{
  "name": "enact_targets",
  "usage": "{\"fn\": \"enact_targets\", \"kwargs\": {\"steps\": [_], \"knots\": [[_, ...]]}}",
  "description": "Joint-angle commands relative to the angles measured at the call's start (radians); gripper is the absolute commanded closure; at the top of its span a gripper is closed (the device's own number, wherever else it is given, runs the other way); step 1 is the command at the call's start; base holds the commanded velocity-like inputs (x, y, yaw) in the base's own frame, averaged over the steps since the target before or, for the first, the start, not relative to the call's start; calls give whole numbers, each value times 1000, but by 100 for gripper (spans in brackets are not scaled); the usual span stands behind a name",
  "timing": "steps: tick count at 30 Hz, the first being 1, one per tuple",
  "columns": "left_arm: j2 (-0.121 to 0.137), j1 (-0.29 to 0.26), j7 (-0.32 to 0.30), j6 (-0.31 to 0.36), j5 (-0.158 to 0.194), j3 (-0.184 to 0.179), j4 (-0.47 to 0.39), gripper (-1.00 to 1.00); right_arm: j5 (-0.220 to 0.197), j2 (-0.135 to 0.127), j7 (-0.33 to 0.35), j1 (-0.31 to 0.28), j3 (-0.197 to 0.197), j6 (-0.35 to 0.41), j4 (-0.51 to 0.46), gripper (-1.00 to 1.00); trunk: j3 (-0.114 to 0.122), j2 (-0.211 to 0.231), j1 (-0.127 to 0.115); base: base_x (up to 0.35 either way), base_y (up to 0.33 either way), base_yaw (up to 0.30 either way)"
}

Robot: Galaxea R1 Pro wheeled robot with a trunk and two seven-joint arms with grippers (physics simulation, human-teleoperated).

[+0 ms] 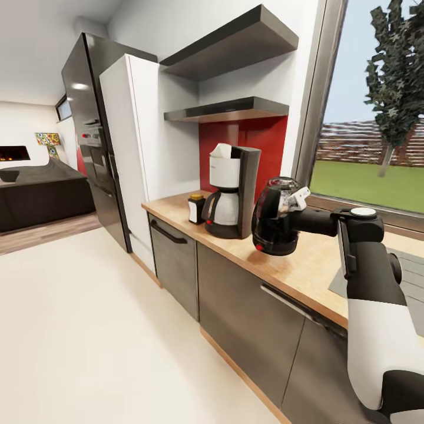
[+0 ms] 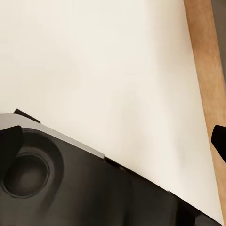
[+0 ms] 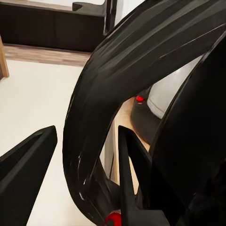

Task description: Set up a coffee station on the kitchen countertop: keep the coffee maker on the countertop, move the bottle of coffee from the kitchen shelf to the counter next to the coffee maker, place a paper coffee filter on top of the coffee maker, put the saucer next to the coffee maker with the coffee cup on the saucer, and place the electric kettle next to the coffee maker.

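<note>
Right end effector (image 3: 84,174): we see it clamped on the electric kettle (image 1: 274,217) handle (image 3: 108,108).
Kettle: held above the surface (image 1: 294,268), beside the coffee maker (image 1: 232,191).
Bottle of coffee (image 1: 196,208): on the surface.

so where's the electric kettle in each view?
Head view: electric kettle, right of centre, held above the kitchen countertop by the right pincer.
Left wrist view: not in it.
Right wrist view: its black handle, centre, between the fingers.
Shared landmark: coffee maker.
</note>
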Motion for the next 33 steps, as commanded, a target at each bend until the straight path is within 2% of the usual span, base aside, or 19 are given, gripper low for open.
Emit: {"fn": "enact_targets", "kwargs": {"steps": [1, 4, 33], "knots": [[0, 0, -3, -2, -6, 8, -1, -100, 4, 0, 10, -1, -1, 6, -1, 100, -4, -8, 4, 0, 0, 0], [0, 0, -5, -2, -6, 8, -1, -100, 4, 0, 10, -1, -1, 6, -1, 100, -13, -29, 15, 0, 0, 0], [0, 0, -4, -2, -6, 8, -2, -100, 4, 0, 10, -1, -1, 6, 0, 100, -13, -29, 15, 37, 31, 0]]}}
